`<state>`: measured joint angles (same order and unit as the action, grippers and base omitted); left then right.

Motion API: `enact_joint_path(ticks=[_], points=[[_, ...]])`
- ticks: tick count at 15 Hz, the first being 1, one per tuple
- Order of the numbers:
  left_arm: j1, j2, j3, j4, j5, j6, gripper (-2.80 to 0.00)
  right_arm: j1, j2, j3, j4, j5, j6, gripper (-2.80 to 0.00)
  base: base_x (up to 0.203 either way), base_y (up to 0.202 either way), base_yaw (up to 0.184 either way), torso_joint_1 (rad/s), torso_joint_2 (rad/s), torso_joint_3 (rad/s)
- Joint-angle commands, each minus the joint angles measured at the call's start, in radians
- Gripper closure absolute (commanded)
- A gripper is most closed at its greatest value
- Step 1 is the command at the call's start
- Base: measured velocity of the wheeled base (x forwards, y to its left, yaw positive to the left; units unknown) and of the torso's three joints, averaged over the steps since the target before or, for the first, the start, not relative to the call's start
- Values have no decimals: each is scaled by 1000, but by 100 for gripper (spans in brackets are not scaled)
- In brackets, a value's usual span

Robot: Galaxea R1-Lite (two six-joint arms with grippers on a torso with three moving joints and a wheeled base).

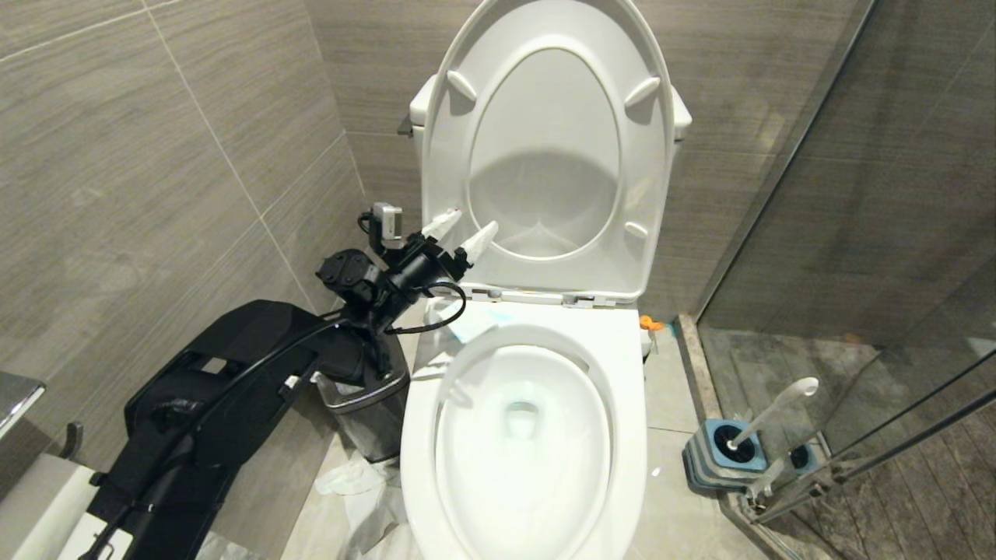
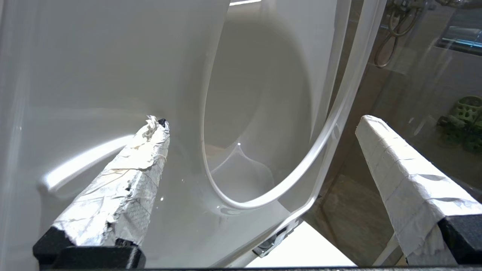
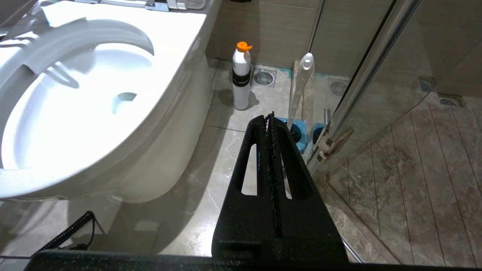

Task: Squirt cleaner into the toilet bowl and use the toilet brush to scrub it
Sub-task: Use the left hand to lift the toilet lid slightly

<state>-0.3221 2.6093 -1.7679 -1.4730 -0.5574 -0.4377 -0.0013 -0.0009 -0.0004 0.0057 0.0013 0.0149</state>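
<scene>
White ceramic fills the middle of the head view: the toilet bowl [image 1: 521,435] stands with its seat and lid [image 1: 545,148] raised against the tank. The left gripper [image 1: 467,232] hovers at the raised seat's lower left edge, its tape-wrapped fingers [image 2: 131,188] spread wide with nothing between them. A small steel bin [image 1: 369,404] sits on the floor under that arm. The right gripper [image 3: 272,124] hangs low beside the bowl, its black fingers pressed together and empty. The cleaner [image 3: 241,77] stands upright on the floor just right of the toilet base, and the toilet brush [image 1: 770,412] rests in its blue holder [image 1: 720,459] by the glass shower door [image 1: 871,233].
</scene>
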Motion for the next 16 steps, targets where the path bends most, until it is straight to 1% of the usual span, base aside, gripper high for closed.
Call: enact_joint_path(ticks=[1,7,10,11,13,14,16], points=[[0,9,1,-9,-2,-3,-280,0,1,-1,0,0,0,0,0,0,0,0,0,0],[4,12,2,-9,-1,1,-280,0,1,0,0,0,0,0,0,0,0,0,0,0],[17,3,4,-15,2,47,-280,0,1,0,0,0,0,0,0,0,0,0,0,0],[25,0,8,-14,12,54,-280,1,1,0,0,0,0,0,0,0,0,0,0,0],[39,2,10,-3,67,52,-280,0,1,0,0,0,0,0,0,0,0,0,0,0],[44,3,10,14,97,49,-280,0,1,0,0,0,0,0,0,0,0,0,0,0],[56,6,7,54,135,50,-280,0,1,0,0,0,0,0,0,0,0,0,0,0]])
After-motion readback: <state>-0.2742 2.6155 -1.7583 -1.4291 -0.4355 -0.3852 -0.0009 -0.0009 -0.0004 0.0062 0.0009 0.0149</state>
